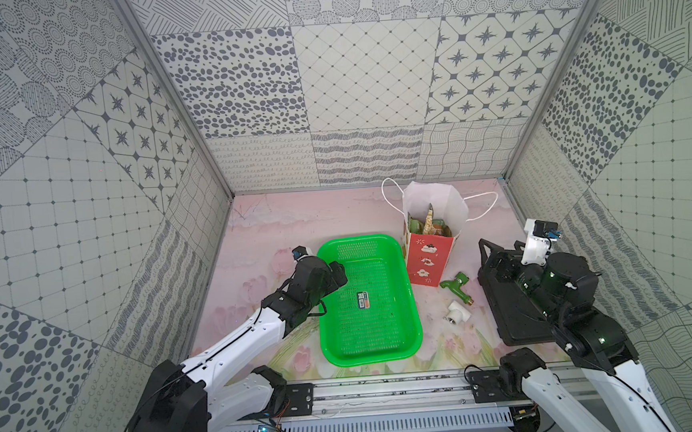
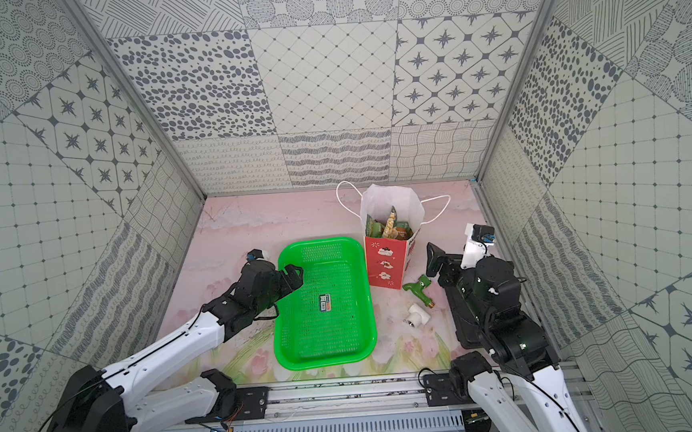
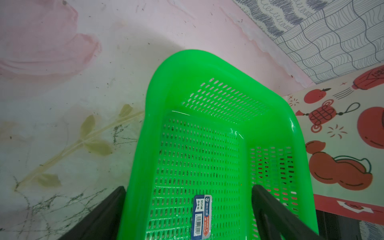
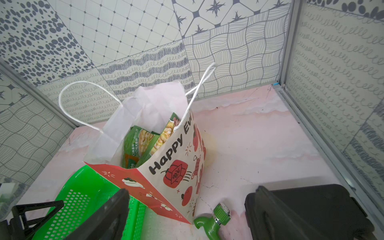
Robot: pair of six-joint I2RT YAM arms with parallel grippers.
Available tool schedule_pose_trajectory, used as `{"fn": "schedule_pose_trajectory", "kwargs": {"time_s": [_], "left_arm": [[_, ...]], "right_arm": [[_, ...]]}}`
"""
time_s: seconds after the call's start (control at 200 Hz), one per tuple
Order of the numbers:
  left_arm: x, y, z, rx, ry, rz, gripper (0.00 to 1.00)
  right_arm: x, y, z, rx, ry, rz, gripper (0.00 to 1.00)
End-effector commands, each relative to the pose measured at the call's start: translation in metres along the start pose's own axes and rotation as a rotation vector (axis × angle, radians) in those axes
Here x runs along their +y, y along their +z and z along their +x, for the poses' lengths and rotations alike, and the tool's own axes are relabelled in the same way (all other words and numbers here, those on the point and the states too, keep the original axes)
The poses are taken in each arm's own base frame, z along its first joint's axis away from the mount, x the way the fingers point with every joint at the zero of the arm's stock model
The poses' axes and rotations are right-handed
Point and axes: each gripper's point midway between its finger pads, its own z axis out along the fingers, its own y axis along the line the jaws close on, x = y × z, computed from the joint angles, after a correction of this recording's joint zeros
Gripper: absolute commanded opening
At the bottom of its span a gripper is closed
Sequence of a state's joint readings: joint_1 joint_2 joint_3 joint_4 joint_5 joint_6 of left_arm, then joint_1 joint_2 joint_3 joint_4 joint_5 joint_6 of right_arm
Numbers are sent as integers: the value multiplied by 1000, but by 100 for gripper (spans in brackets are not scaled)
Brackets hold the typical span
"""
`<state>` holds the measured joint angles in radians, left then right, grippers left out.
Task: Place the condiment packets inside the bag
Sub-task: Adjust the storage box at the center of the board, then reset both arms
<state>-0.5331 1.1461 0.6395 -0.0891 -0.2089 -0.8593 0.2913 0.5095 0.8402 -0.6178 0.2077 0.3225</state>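
The bag [image 1: 424,261] [image 2: 385,266] [image 4: 172,158] stands upright right of the green basket, red front toward me, mouth open. Several green and orange condiment packets [image 1: 428,226] [image 2: 393,228] [image 4: 141,143] stick up inside it. My left gripper [image 1: 337,275] [image 2: 294,274] [image 3: 189,188] hangs open over the basket's left rim, holding nothing. Beside a black case, my right gripper [image 1: 501,252] [image 2: 443,260] [image 4: 192,190] is open and empty, right of the bag and pointing at it. No packets lie on the table or in the basket.
The green mesh basket [image 1: 362,241] [image 2: 317,244] [image 3: 207,62] holds only a small dark tag [image 1: 362,299] [image 3: 201,216]. A green tap [image 1: 455,284] [image 4: 212,220] and a white fitting [image 1: 457,311] lie between the bag and the black case [image 1: 518,321] [image 4: 311,199].
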Motion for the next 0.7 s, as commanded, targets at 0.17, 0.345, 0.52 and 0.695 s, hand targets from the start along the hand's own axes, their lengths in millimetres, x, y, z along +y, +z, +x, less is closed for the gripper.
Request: {"fn": "schedule_pose_trajectory", "kwargs": {"time_s": [0.17, 0.345, 0.52, 0.695], "left_arm": [[-24, -19, -46, -60, 67, 3, 98], [5, -58, -57, -116, 81, -102, 99], [26, -93, -61, -175, 87, -151, 100], [39, -123, -68, -273, 100, -145, 99]], "right_arm": [[-38, 2, 13, -33, 9, 191, 97], [-48, 11, 25, -24, 7, 244, 97], [-56, 19, 35, -29, -7, 282, 97], [-54, 32, 45, -45, -51, 261, 97]]}}
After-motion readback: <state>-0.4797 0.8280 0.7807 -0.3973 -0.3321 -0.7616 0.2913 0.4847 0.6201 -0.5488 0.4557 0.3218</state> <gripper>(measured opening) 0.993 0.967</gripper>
